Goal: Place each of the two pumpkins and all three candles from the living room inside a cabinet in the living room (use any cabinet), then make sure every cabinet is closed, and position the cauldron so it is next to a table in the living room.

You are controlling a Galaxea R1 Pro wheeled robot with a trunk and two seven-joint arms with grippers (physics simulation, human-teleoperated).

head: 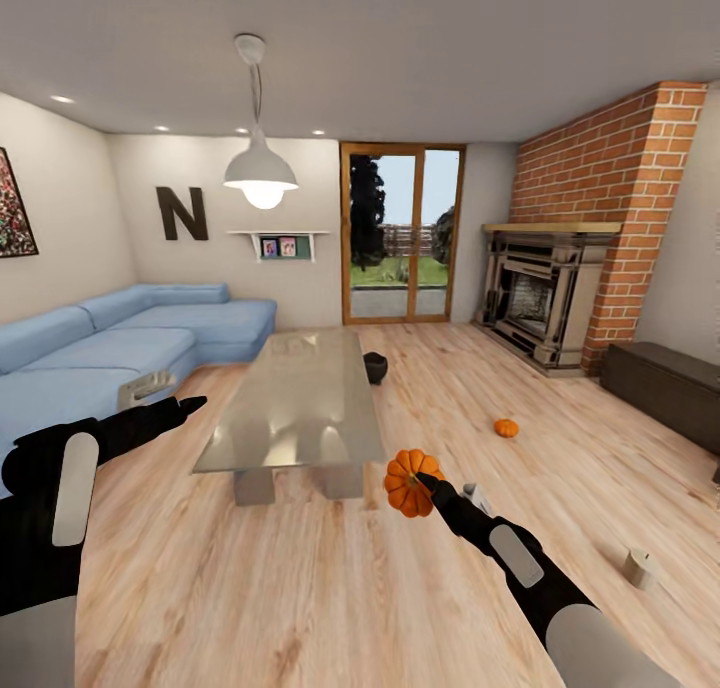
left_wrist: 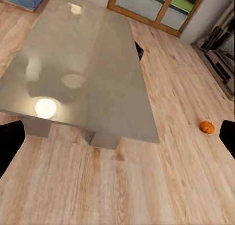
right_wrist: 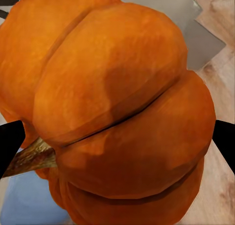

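Pumpkin 1 (head: 408, 481) sits clamped in the right tool (head: 428, 486), held up off the wood floor (head: 300, 588) at lower centre of the head view, just past the near corner of the glass surface (head: 295, 398). In the right wrist view the same orange body (right_wrist: 117, 112) swells across the frame with its brown stem (right_wrist: 29, 159) poking out sideways and a black fingertip (right_wrist: 10, 146) at each edge, so the grip looks seated across the ribs.

Pumpkin 2 (head: 506, 427) lies on the floor right of centre, well apart from the robot. A pale candle (head: 637, 566) stands on the floor at lower right. The dark cabinet (head: 665, 378) runs along the right edge of the frame beside the brick fireplace (head: 600, 258); one of its drawers stands open. The black cauldron (head: 375, 367) rests on the floor touching or just beside the far end of the surface.

Left tool (head: 165, 403) hangs released at middle left, nothing between its fingers (left_wrist: 10, 141).

Carrying is the step in hand, I judge. Doing it well means keeping the squeeze steady while the base turns toward the right side of the frame, steering round the 2 loose items on the floor, and putting the pumpkin into the drawer that is already open.
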